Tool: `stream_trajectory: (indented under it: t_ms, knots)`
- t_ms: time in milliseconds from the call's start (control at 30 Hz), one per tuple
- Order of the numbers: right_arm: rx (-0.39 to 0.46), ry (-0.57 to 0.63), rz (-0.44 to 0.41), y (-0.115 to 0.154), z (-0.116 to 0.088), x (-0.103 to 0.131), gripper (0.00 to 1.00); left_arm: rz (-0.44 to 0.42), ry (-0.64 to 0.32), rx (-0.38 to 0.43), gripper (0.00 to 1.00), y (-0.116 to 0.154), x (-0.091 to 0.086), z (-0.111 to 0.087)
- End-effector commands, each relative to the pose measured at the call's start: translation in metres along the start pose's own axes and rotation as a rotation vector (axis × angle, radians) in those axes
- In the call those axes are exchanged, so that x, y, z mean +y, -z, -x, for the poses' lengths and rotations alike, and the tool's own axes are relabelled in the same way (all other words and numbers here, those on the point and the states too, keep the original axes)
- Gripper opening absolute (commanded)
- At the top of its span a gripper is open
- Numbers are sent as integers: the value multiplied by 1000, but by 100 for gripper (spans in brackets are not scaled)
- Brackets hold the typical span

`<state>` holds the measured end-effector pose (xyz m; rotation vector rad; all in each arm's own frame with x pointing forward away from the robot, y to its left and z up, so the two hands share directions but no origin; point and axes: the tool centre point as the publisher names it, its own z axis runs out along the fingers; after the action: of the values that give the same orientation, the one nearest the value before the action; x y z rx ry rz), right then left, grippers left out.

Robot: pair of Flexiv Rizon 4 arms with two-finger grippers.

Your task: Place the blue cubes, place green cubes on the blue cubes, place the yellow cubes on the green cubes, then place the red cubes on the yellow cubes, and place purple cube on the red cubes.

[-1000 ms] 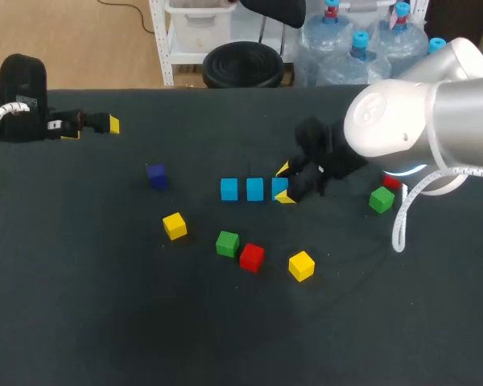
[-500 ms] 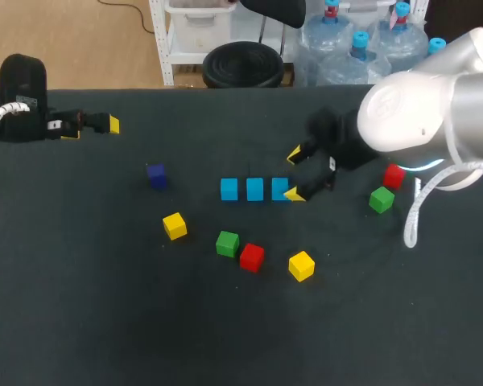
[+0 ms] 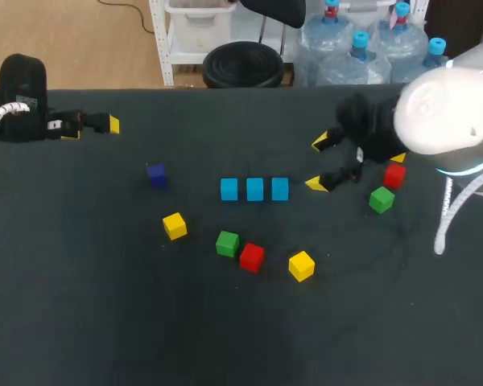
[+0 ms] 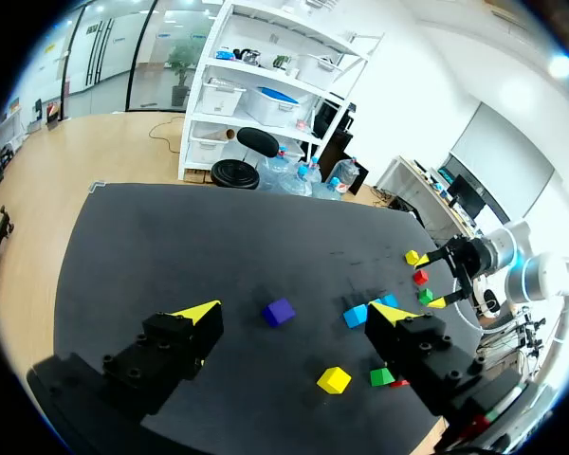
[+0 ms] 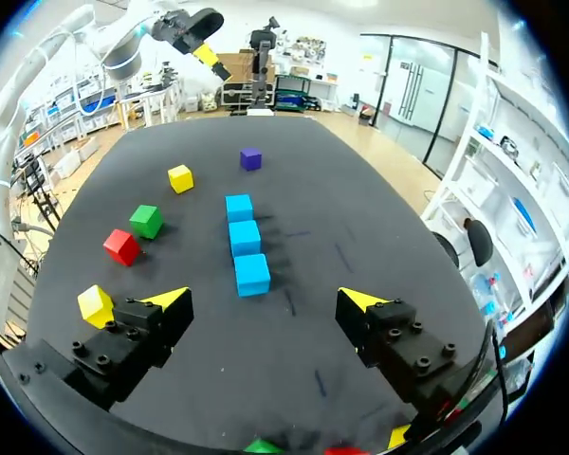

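Three blue cubes point(image 3: 229, 190) point(image 3: 255, 189) point(image 3: 280, 188) stand in a row mid-table. Just right of the row, my right gripper point(image 3: 318, 163) is open and empty. In its wrist view the nearest blue cube point(image 5: 252, 274) lies ahead of the open gripper point(image 5: 266, 300), not touched. Loose cubes: green point(image 3: 227, 244) point(image 3: 381, 199), yellow point(image 3: 175, 226) point(image 3: 301, 265), red point(image 3: 251, 257) point(image 3: 394, 175) and purple point(image 3: 156, 174). My left gripper point(image 3: 92, 129) hangs open at the back left, far from them; in its view point(image 4: 294, 313) the purple cube point(image 4: 279, 312) lies far ahead.
The red and green cubes on the right lie close beside my right arm point(image 3: 447, 121). All else on the black tabletop point(image 3: 105, 322) is bare, with wide room at the front and left.
My right gripper opened off the rightmost blue cube and drew back to the right and up. The cube stays in the row. The left arm has not moved.
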<state>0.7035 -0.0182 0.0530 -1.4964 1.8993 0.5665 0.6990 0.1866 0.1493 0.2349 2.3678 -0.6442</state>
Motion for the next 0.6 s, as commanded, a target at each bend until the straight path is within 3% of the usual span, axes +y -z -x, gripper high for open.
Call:
stream_trajectory:
  t_ms: [33,267,600]
  knots:
    - [-1,-9,-41,35,-11,12,100,6,2,4,100,0,-1,1]
    - [16,1,-59,63,-28,11,100,6,2,4,100,0,-1,1]
    - [51,-66,-162,89,-47,16,100,6,2,4,100,0,-1,1]
